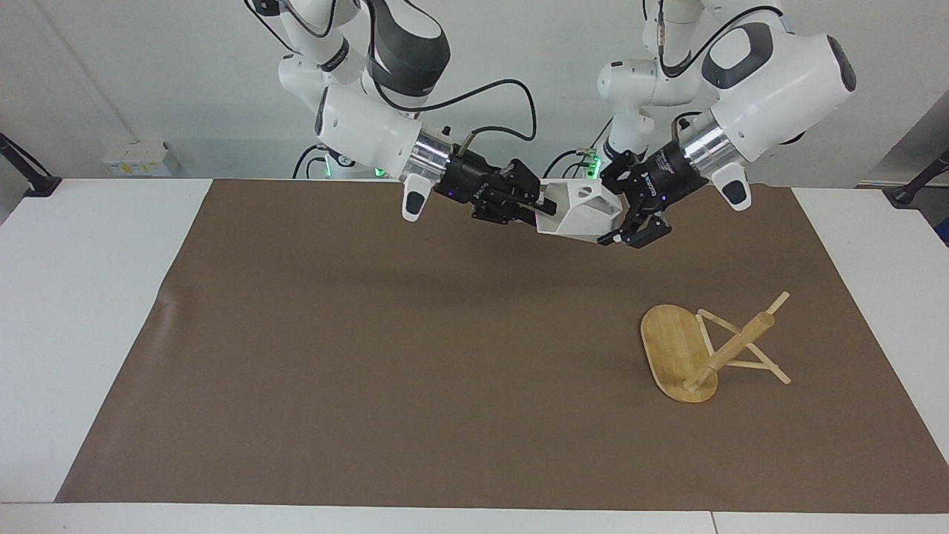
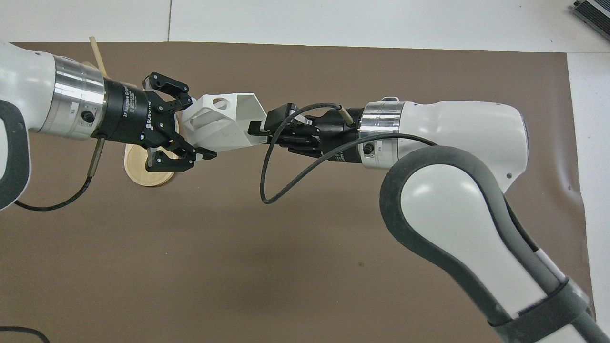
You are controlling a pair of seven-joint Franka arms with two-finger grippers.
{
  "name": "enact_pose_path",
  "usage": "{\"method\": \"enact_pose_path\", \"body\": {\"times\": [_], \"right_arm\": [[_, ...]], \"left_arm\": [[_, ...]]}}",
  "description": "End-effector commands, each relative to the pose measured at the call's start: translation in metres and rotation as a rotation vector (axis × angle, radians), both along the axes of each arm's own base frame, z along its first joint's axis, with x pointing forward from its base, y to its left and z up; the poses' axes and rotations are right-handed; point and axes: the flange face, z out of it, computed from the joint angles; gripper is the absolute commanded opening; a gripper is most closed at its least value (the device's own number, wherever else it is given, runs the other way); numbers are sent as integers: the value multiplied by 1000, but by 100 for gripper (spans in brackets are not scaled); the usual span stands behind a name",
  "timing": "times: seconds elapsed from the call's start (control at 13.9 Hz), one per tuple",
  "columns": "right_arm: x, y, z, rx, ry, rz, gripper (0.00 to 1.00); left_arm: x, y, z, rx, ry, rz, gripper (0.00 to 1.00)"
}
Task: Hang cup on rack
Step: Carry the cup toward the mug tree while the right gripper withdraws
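The white faceted cup [image 1: 580,213] hangs in the air over the brown mat [image 1: 371,356], between the 2 grippers, well above and apart from the bamboo mug rack [image 1: 700,352], which lies tipped on the mat toward the left arm's end of the table with its post slanting off the oval base. The right gripper [image 1: 535,208] is letting go of the cup's rim end. The left gripper [image 1: 621,216] has its fingers closed on the cup's tapered bottom, by the pierced handle.

This looks like a hand-over in mid-air. To do it well, the left gripper should be closed squarely on 2 flat facets and leave the handle hole uncovered, since a peg has to pass through that hole. The right gripper should let go only once the left one grips firmly; slanted facets could let the cup twist or slip. The rack is itself not upright, so its pegs point sideways, and hanging will likely call for a different approach angle or for standing the rack up.

Readable writing: "ROBOTIQ" and "2F Adaptive Gripper" in part on the left gripper's black body [image 2: 138,116]; no other label is legible.
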Motion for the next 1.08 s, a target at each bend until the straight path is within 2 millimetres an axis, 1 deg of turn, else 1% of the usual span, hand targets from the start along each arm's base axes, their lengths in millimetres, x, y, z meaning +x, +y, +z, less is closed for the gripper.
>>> {"method": "enact_pose_path", "body": {"times": [0.0, 0.14, 0.29, 0.43, 0.5, 0.58, 0.65, 0.72, 0.87, 0.94, 1.01], "right_arm": [[1, -1, 3, 18, 10, -29, 100], [5, -7, 3, 2, -14, -39, 100], [13, -19, 5, -55, -75, -83, 100], [28, -46, 4, -215, -178, -82, 100], [35, -62, 1, -333, -234, -54, 100], [43, -85, -3, -447, -266, -30, 100], [50, -112, -7, -568, -269, 33, 100], [54, -140, -7, -663, -261, 102, 100], [57, -195, -5, -791, -252, 273, 100], [56, -226, -4, -855, -241, 350, 100], [53, -250, -4, -931, -219, 411, 100]], "left_arm": [[-11, 7, 0, 3, 12, 67, 0], [-9, 12, -5, 3, 28, 133, 0], [-9, 17, -17, 20, 33, 205, 0], [-6, 28, -26, 40, 46, 282, 0], [-2, 40, -30, 50, 58, 323, 0], [0, 44, -33, 62, 69, 348, 0], [3, 47, -38, 73, 84, 388, 0], [6, 49, -41, 74, 93, 430, 0], [14, 54, -55, 80, 110, 498, 0], [19, 65, -58, 74, 121, 549, 0], [26, 81, -65, 71, 137, 596, 0]]}}
